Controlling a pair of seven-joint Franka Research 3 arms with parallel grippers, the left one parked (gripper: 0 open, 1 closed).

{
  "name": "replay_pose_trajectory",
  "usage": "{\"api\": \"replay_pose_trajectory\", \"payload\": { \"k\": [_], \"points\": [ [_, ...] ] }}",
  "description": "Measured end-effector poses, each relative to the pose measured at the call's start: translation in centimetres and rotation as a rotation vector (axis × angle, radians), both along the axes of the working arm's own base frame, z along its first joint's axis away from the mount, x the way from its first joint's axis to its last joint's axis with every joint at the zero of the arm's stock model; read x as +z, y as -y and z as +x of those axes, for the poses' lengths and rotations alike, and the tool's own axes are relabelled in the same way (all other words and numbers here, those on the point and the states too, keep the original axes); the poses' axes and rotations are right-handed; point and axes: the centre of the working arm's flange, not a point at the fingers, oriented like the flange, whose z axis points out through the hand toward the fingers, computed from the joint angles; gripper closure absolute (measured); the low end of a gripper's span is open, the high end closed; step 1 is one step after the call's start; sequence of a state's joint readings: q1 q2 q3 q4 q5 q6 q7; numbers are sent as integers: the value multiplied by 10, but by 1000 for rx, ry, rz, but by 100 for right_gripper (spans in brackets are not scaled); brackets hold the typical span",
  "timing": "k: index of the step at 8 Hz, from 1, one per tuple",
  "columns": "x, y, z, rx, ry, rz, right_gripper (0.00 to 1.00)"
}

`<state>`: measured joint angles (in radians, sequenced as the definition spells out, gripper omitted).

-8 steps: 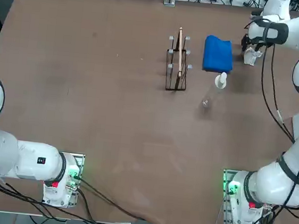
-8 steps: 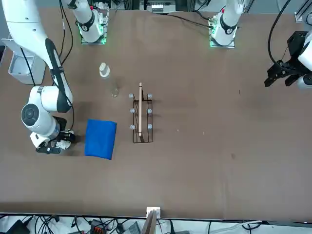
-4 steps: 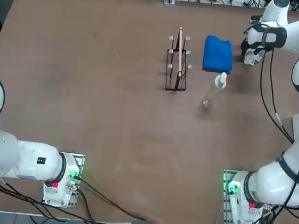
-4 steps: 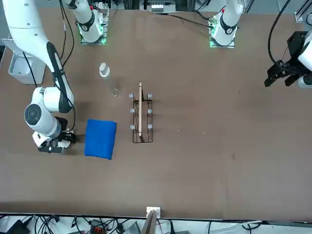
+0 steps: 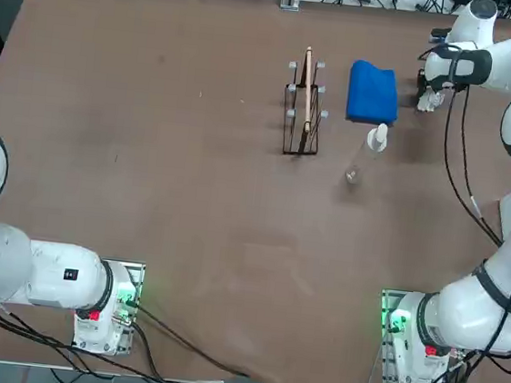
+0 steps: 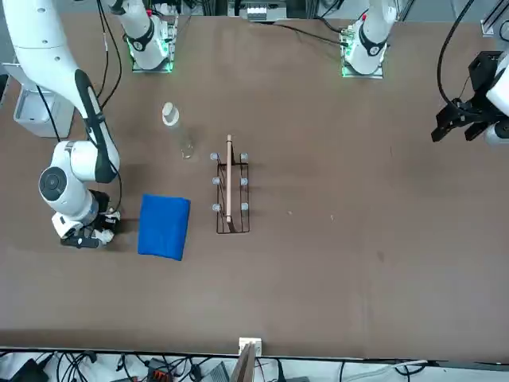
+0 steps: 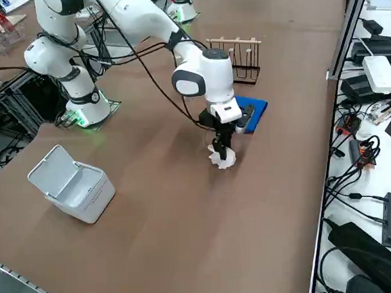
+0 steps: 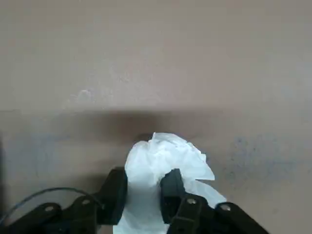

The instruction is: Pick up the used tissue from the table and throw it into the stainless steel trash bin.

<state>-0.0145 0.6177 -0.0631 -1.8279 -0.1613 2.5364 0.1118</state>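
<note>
The used tissue [image 8: 168, 152] is a small crumpled white wad lying on the brown table [image 5: 191, 194] near the far right corner, just right of the blue cloth. My right gripper [image 8: 144, 181] stands straight down over it, its two black fingers [image 8: 116, 187] pinched together with tissue paper between them. The tissue [image 7: 222, 159] bulges out below the gripper [image 7: 220, 148] and still touches the tabletop. From overhead the tissue [image 5: 427, 101] peeks out beside the gripper [image 5: 430, 87]. The stainless steel trash bin [image 7: 71, 185] stands with its lid up at the table's right edge, nearer the arm's base.
A blue folded cloth [image 5: 373, 91] lies close beside the gripper. A clear bottle with a white cap [image 5: 375, 138] lies in front of the cloth. A black wire rack [image 5: 302, 114] holding a thin board stands further left.
The fingers, wide apart a second ago, have come together on the tissue. The wrist has shifted slightly towards the tabletop.
</note>
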Motion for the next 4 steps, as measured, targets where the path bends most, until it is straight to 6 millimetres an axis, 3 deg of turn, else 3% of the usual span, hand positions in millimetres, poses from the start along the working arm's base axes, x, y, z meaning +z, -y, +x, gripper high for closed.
{"api": "replay_pose_trajectory", "payload": {
  "k": [2, 4],
  "points": [
    [12, 8, 0, -14, -4, -3, 78],
    [56, 17, -4, -38, -58, -13, 78]
  ]
}}
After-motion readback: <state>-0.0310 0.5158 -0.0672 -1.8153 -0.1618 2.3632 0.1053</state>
